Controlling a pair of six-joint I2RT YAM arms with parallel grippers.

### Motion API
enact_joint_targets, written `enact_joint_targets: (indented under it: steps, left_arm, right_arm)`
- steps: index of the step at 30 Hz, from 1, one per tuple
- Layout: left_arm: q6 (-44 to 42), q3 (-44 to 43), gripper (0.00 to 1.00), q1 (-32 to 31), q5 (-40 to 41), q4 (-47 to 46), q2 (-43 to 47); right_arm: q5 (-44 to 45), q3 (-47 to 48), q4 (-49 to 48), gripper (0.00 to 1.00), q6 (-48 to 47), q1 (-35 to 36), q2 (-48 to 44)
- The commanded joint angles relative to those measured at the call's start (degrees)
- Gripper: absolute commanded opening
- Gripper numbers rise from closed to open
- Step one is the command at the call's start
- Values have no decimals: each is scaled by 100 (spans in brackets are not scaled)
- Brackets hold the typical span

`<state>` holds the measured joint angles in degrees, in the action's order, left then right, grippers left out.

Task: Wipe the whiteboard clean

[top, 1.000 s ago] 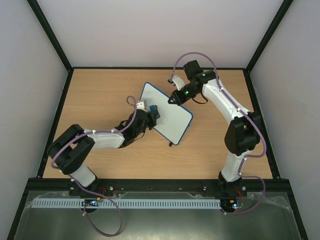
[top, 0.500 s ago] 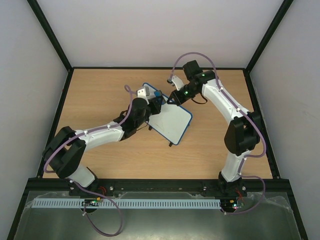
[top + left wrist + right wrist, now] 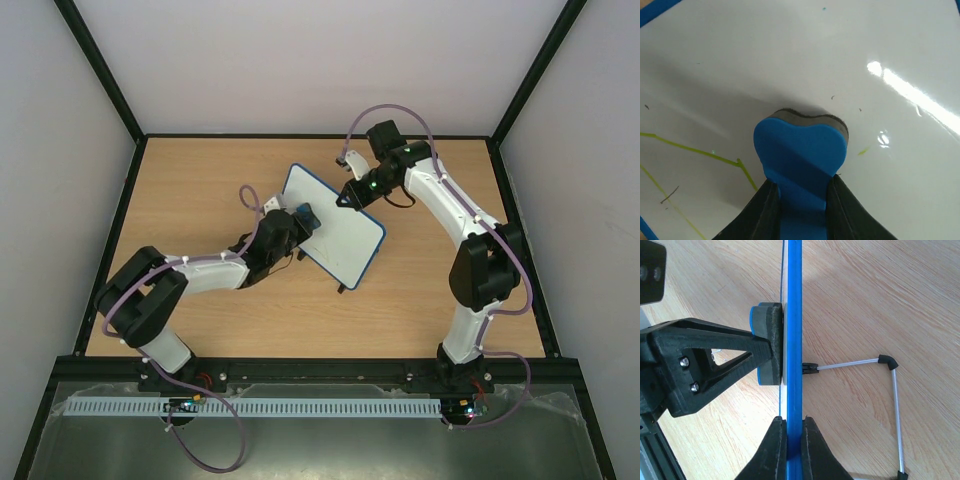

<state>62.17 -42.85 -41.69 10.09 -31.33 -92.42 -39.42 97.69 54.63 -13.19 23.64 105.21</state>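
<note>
Left gripper [image 3: 802, 200] has pulled back from the board's 11 o'clock corner to its 9 o'clock edge, the same spot as a second ago; board and right arm are unchanged. Fingers are clamped on the blue eraser [image 3: 800, 145], felt pressed flat on the whiteboard [image 3: 345, 235], which sits mid-table, tilted, with its long axis running 11 to 5. Green lines [image 3: 695, 150] remain at 8 o'clock of the eraser, with clean glossy surface toward 1–3 o'clock. Right gripper [image 3: 794, 435] pinches the blue rim [image 3: 794, 315] at the board's 1 o'clock edge, wire stand [image 3: 850, 363] behind it. Bare table [image 3: 200, 180] lies at 9 and 5 o'clock.
</note>
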Motion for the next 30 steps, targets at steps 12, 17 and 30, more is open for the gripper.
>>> enact_joint_targets:
  steps: [12,17,30]
  left_arm:
    - [36,-670,3,150,-623,258,220]
    - [315,-279,3,144,-674,132,-150]
    - [296,398,3,240,-483,195,280]
  right_arm:
    - [-276,-268,685,2,-144,326,269]
    - [-272,-262,680,2,-135,326,276]
    - [-292,-275,688,2,-158,352,286]
